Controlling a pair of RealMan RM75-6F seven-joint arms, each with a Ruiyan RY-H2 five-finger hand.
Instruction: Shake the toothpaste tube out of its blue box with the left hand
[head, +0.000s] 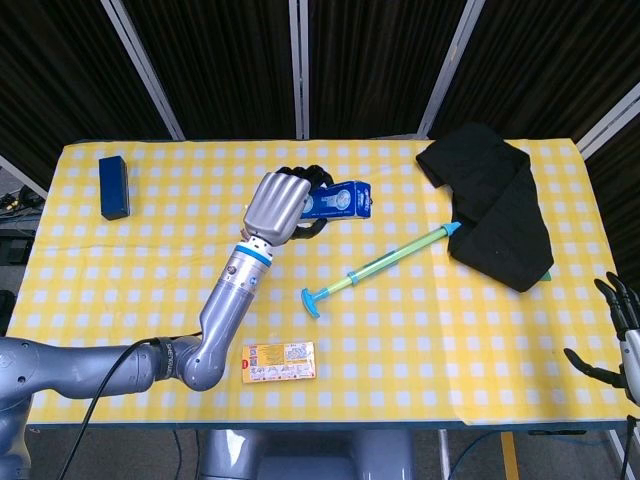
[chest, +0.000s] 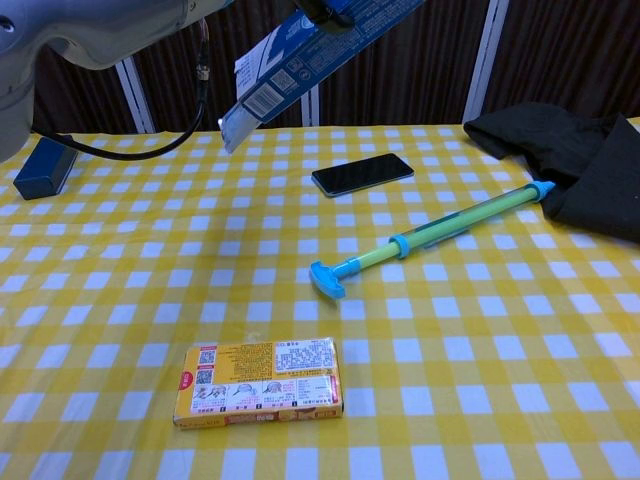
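My left hand (head: 281, 207) grips the blue toothpaste box (head: 338, 202) high above the middle of the table. In the chest view the blue box (chest: 300, 62) is tilted steeply, its open end with a loose flap pointing down to the left, and the hand itself is cut off at the top edge. No toothpaste tube shows outside the box. My right hand (head: 622, 335) hangs at the far right table edge with its fingers spread and nothing in it.
A black phone (chest: 362, 173) lies under the raised box. A green and blue syringe-like toy (chest: 430, 236) lies mid-table, a yellow carton (chest: 260, 383) near the front, a dark blue case (head: 113, 186) far left, a black cloth (head: 492, 200) back right.
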